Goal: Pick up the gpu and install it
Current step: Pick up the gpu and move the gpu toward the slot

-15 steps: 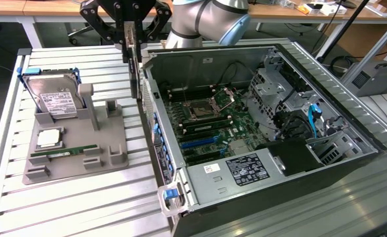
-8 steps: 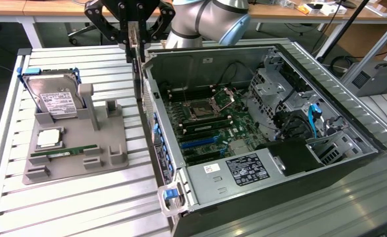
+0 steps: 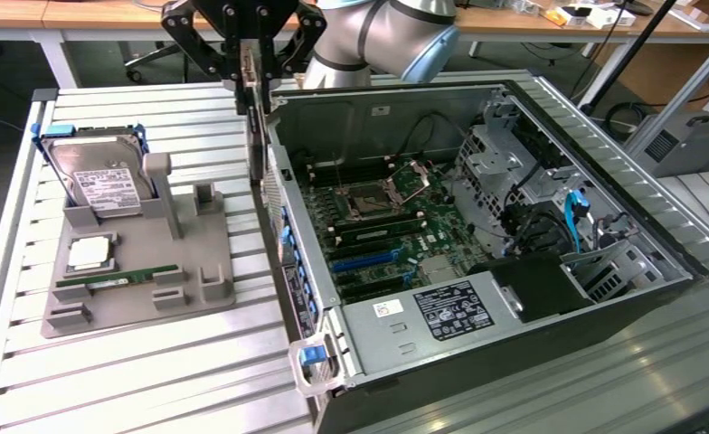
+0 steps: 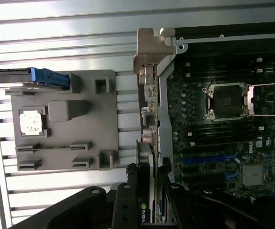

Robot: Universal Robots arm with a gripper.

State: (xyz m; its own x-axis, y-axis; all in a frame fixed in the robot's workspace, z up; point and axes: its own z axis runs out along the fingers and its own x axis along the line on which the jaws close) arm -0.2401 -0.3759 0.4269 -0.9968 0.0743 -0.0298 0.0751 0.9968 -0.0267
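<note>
Firmly, the black fingers (image 3: 216, 56) stay out of nothing: they are clamped on the thin flat dark gpu card with silvery metal bracket (image 3: 254, 117), gripped between them. It hangs upright below them, just beside the open grey metal computer case (image 3: 367, 113).

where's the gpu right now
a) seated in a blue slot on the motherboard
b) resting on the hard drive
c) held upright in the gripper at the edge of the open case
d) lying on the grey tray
c: the gripper is shut on the gpu, which hangs upright at the edge of the open computer case.
</note>
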